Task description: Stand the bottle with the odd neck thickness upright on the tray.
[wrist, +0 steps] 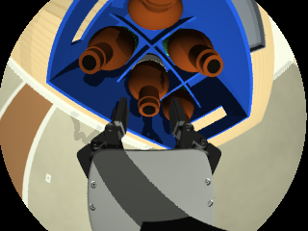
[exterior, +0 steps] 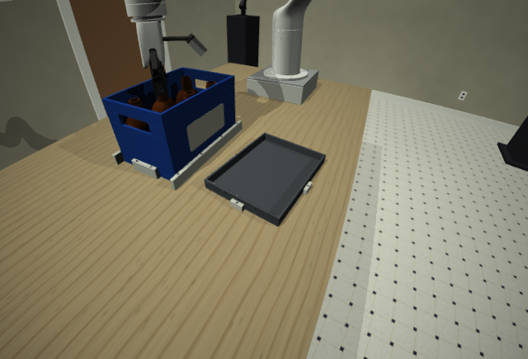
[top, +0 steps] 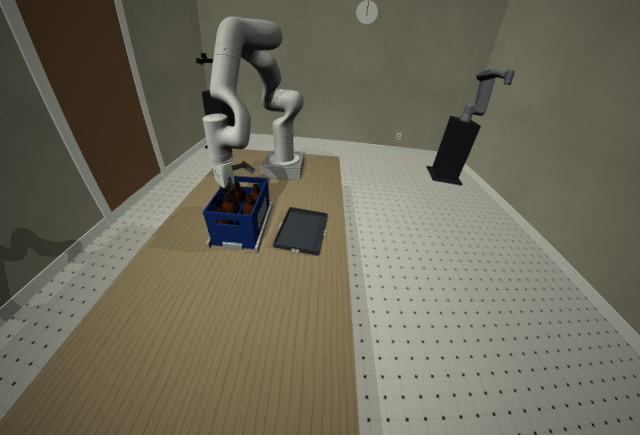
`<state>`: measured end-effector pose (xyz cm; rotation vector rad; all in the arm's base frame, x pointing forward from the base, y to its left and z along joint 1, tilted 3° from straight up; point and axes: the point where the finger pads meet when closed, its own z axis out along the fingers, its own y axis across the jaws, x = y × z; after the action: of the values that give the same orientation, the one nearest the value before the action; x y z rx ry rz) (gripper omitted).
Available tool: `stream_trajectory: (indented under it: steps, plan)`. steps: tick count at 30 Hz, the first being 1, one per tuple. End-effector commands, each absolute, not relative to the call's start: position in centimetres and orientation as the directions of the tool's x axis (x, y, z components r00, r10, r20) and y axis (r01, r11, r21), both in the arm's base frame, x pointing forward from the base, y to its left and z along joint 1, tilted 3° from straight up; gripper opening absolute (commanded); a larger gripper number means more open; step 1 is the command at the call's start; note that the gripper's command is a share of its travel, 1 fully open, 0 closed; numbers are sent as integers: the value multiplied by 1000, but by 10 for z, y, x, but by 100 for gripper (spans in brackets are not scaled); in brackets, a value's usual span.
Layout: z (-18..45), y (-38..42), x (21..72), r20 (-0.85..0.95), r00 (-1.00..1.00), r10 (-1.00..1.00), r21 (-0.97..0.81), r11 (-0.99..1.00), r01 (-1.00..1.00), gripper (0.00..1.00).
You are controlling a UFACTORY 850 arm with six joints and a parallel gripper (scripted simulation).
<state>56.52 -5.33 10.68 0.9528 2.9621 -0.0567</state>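
The black metal jaws [top: 229, 193] [exterior: 159, 91] stand apart, gripping nothing, at the middle brown glass bottle [wrist: 148, 87] in the blue plastic crate [top: 231, 228] [exterior: 143, 144] [wrist: 245, 82]; sound practice is centring them squarely on its neck before closing gently.

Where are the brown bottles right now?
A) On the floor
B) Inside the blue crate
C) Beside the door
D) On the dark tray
B: the brown bottles stand within the walls of the blue crate.
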Motion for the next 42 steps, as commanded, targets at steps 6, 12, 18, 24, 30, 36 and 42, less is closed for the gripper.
stream_trajectory:
  steps: [6, 12, 18, 24, 30, 36, 42]
  plan:
    - [99, -54, 566, -41, -812, 582, -25, 812, 583, 65]
    - [96, -54, 566, -41, -812, 582, -25, 812, 583, 65]
    - [96, -54, 566, -41, -812, 582, -25, 812, 583, 65]
    - [95, -54, 566, -41, -812, 582, -25, 812, 583, 65]
    - [95, -54, 566, -41, -812, 582, -25, 812, 583, 65]
    - [95, -54, 566, -41, -812, 582, -25, 812, 583, 0]
    - [95, -54, 566, -41, -812, 582, -25, 812, 583, 0]
